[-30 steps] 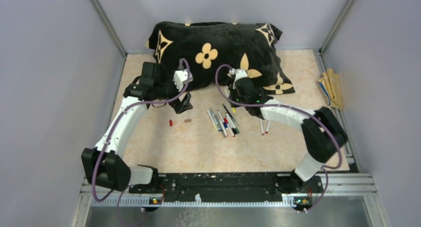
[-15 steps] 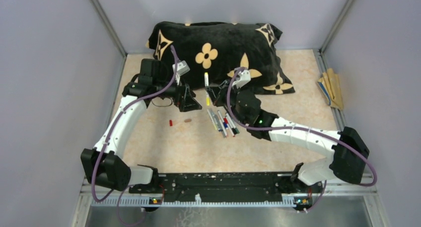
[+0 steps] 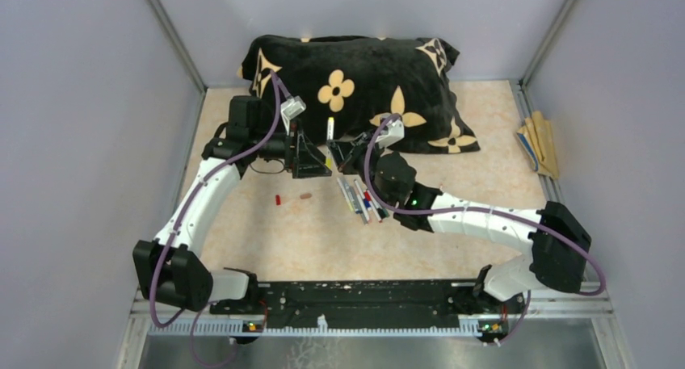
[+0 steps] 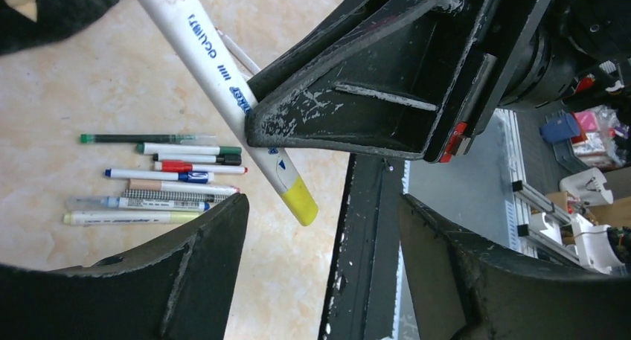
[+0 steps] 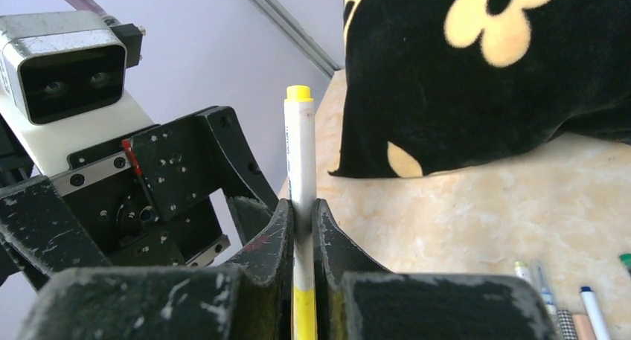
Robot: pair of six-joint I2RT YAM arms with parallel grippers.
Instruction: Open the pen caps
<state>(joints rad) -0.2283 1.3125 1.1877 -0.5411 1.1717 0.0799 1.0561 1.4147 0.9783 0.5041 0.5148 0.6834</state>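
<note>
My right gripper [image 3: 341, 153] is shut on a white-barrelled pen [image 3: 330, 132] and holds it roughly level above the table, in front of the pillow. In the right wrist view the barrel [image 5: 300, 154] stands between the closed fingers [image 5: 277, 236], with a yellow end on top and the yellow cap [image 5: 303, 310] below them. My left gripper [image 3: 313, 161] is open and empty, right beside the pen. In the left wrist view the yellow cap [image 4: 300, 199] hangs just beyond the gap between my left gripper's [image 4: 320, 228] spread jaws, not touching them. Several more capped pens [image 3: 363, 198] lie side by side on the table.
A black pillow [image 3: 355, 70] with tan flowers lies at the back. A small red cap [image 3: 277, 199] and a small tan piece [image 3: 305, 196] lie on the table left of the pens. Flat tan sticks [image 3: 540, 143] lie at the right edge.
My right arm swung left and raised the pen, roughly level, beside the left gripper. The left gripper turned to face the pen and came close to it.
</note>
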